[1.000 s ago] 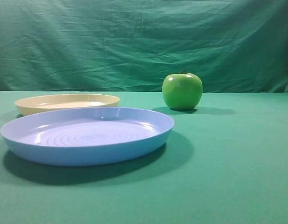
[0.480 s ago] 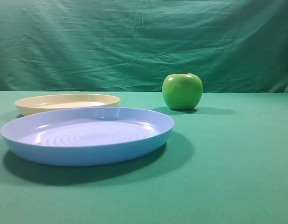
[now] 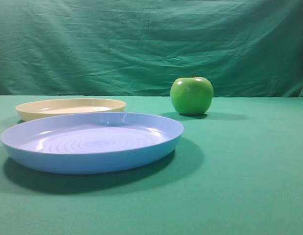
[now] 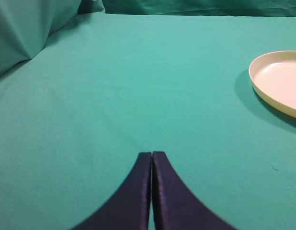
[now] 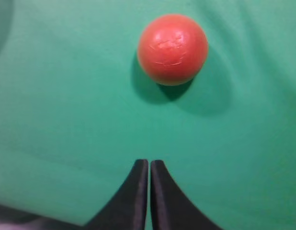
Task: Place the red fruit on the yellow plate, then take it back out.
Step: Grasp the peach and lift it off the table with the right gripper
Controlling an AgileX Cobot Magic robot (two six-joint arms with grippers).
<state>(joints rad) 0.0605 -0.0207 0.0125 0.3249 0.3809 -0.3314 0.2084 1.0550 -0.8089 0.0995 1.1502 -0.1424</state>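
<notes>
A: Starting from the nearest, what do the claws do?

B: The right gripper has its two dark fingers pressed together, with nothing between them. Ahead of it, apart from the tips, the small round red fruit with a smooth skin lies alone on the green cloth. The left gripper is closed and empty too, above bare cloth.

A: And the plates?

B: In the high view the large light blue plastic plate with rings is nearest. Just behind it is the shallow round pale yellow plate, with nothing on it. Further to the right stands the shiny green apple.

A: So how much is done?

B: I think nothing yet, or everything: the fruit is off the plate. The pictures cannot say which.
</notes>
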